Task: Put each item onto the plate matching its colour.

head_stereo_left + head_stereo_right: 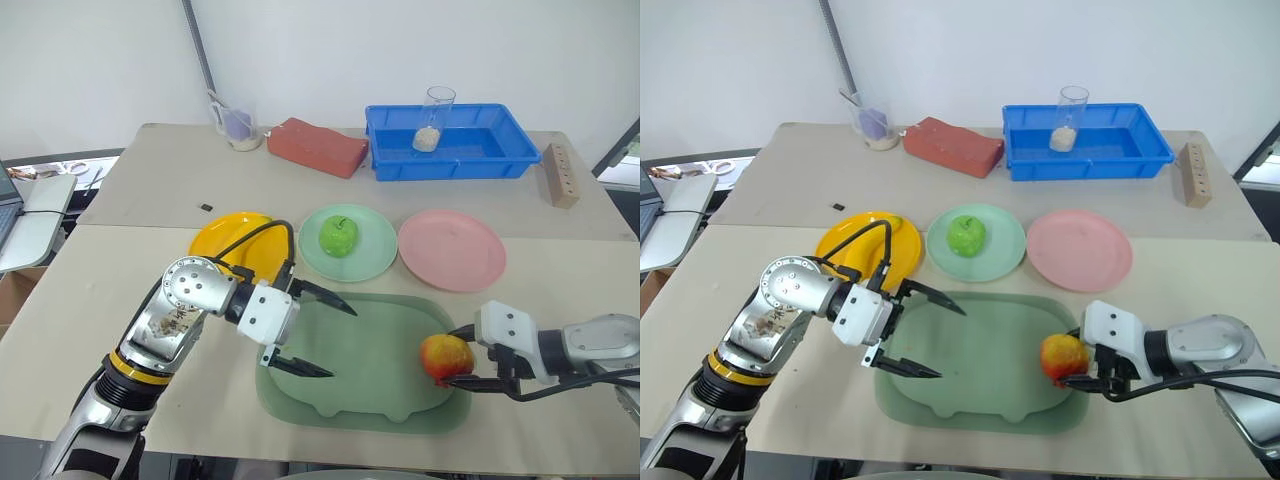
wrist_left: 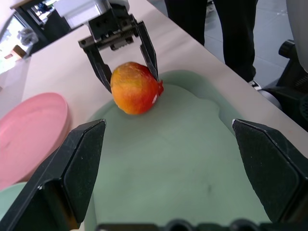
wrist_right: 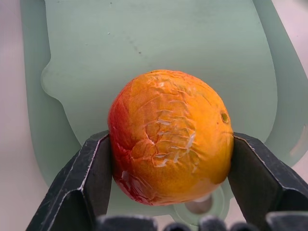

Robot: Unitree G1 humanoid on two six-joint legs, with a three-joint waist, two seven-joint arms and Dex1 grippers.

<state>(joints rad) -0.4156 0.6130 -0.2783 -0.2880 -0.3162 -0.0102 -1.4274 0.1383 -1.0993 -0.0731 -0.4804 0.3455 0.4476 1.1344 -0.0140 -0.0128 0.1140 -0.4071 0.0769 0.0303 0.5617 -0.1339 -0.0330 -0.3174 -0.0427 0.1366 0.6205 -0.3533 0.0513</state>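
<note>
A red-and-yellow peach-like fruit (image 1: 446, 357) sits at the right edge of the pale-green tray (image 1: 370, 385). My right gripper (image 1: 459, 359) is shut on it, one black finger (image 3: 82, 183) on each side. The left gripper (image 1: 342, 343) hangs open over the tray's left part, holding nothing and pointing at the fruit (image 2: 136, 88). Beyond the tray lie three plates. A green apple (image 1: 338, 236) rests on the mint green plate (image 1: 378, 260). The pink plate (image 1: 452, 250) is bare. The yellow plate (image 1: 222, 240) is partly hidden by my left arm, and a bit of banana (image 1: 893, 221) shows at its far edge.
At the back of the table stand a blue bin (image 1: 500, 150) with a clear glass (image 1: 434, 118) in it, a red brick (image 1: 317, 146), a cup (image 1: 237, 125) and a wooden block (image 1: 560, 175). A person's legs (image 2: 231, 29) stand beyond the table's edge.
</note>
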